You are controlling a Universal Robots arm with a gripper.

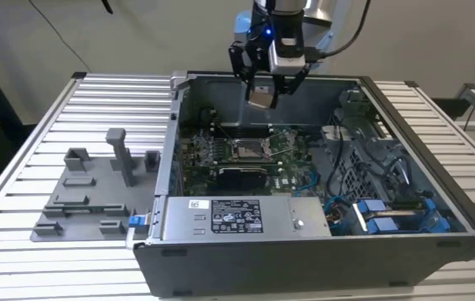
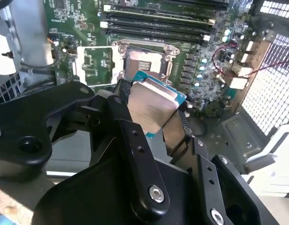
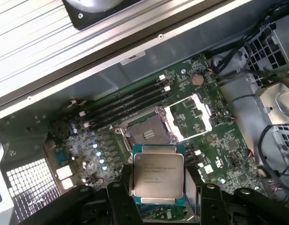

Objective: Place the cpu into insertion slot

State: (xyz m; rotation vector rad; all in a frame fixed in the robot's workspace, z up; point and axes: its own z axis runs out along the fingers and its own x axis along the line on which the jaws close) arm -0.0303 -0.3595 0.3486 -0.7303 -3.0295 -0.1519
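Slatted metal tabletop [image 1: 19, 157] is carrying a grey fixture [image 1: 86, 200] at the exterior view's left and an open computer case [image 1: 304, 251] just beside it. Over the case's far side the gripper [image 1: 265, 93] is hanging, its fingers [image 2: 139, 159] closed on the cpu [image 3: 157, 174] and clamping its opposite edges. The cpu is hovering clear above the motherboard [image 1: 204, 157], apart from the insertion slot [image 1: 248, 149], which is lying open below. Blue connectors [image 1: 388, 216] are sitting at the case's near right.
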